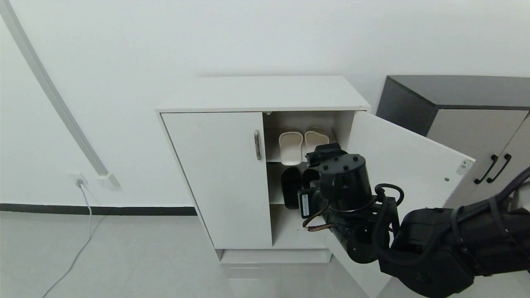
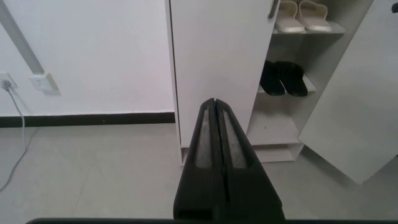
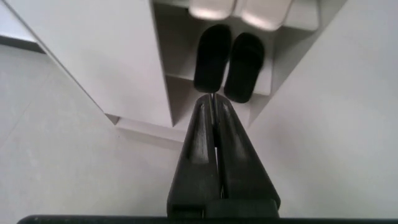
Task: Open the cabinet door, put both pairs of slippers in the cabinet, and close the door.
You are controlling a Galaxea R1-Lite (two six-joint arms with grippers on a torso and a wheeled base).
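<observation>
The black slippers (image 3: 227,59) lie side by side on the middle shelf, just ahead of the right hand (image 3: 213,99) and a little beyond its tips. The white slippers (image 1: 291,147) sit on the shelf above, farther in from the hand. Both pairs are inside the cabinet (image 1: 265,93), so I judge the step in hand to be shutting the door (image 1: 405,165). It stands swung wide to the right of this hand, its free edge well out from the cabinet front. The right hand is narrow, fingers pressed together, holding nothing and apart from the slippers. The left hand (image 2: 214,106) is likewise pressed together and empty, well back from the cabinet and facing the shut left door (image 2: 214,56).

To do this well, draw the right hand clear of the door's swing and bring it round to the outer face near the free edge. Then push in a smooth arc with the flat of the closed fingers until the door meets the cabinet front. Check that no slipper heel overhangs its shelf and blocks it
</observation>
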